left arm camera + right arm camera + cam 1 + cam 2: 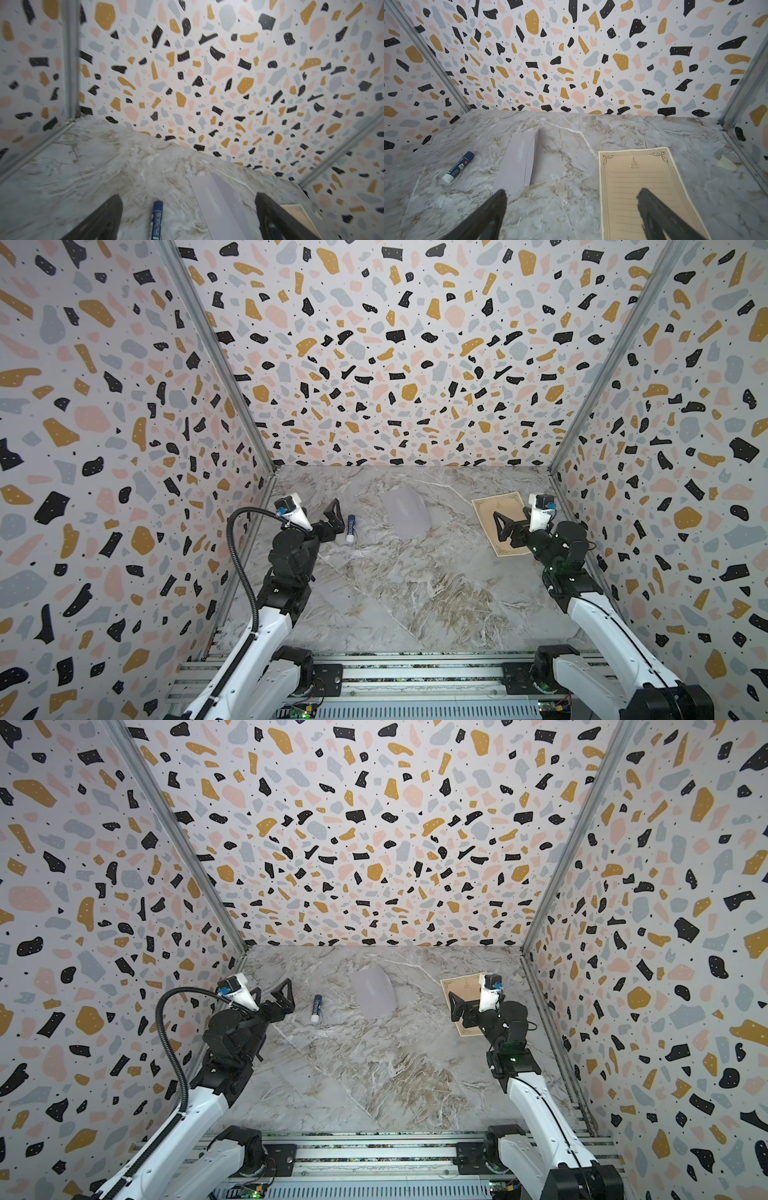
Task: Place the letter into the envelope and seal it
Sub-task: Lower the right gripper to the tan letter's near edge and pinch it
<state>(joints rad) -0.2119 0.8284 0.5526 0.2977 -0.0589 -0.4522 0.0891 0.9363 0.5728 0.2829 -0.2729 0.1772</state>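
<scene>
glossy white links and black joints make up the left arm and right arm. a black ribbed cable loops off the left one; small green lights dot the right. white camera blocks with blue plugs top both wrists. left pincer and right pincer: black, hollow triangular fingers.

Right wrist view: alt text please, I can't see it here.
The open, empty right pincer hangs partly over a tan lined paper letter with an ornate dark border, flat on the grey marble-patterned table. Apart from it lie a pale lavender-grey paper envelope and, farther off, a blue-and-white glue stick.
</scene>
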